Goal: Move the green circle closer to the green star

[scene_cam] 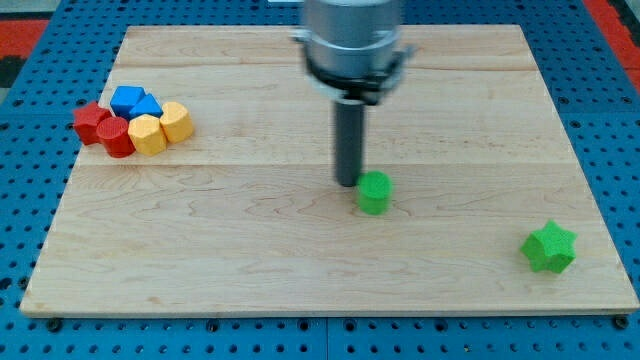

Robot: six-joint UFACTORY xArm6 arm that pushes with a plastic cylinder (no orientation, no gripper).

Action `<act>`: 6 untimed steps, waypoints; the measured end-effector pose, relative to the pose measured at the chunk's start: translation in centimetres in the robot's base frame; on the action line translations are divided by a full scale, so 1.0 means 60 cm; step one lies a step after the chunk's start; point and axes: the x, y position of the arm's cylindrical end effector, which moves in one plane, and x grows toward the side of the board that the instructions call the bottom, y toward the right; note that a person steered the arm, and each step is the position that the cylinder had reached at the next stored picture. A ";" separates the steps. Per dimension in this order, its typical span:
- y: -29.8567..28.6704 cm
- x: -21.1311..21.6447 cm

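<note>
The green circle [374,191] sits on the wooden board a little right of the middle. The green star [549,247] lies near the board's lower right corner, well apart from the circle. My tip [346,181] is down on the board just to the upper left of the green circle, touching or almost touching its left edge. The dark rod rises straight up to the arm's grey body at the view's top.
A cluster of blocks sits at the board's left: two red blocks [104,128], two blue blocks [135,101], and two yellow blocks [160,127]. The wooden board [250,250] lies on a blue pegboard surface.
</note>
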 end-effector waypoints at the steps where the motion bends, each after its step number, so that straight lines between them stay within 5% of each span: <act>1: -0.047 -0.001; 2: -0.123 0.000; 3: -0.091 0.032; 5: 0.150 0.084; 6: 0.126 0.049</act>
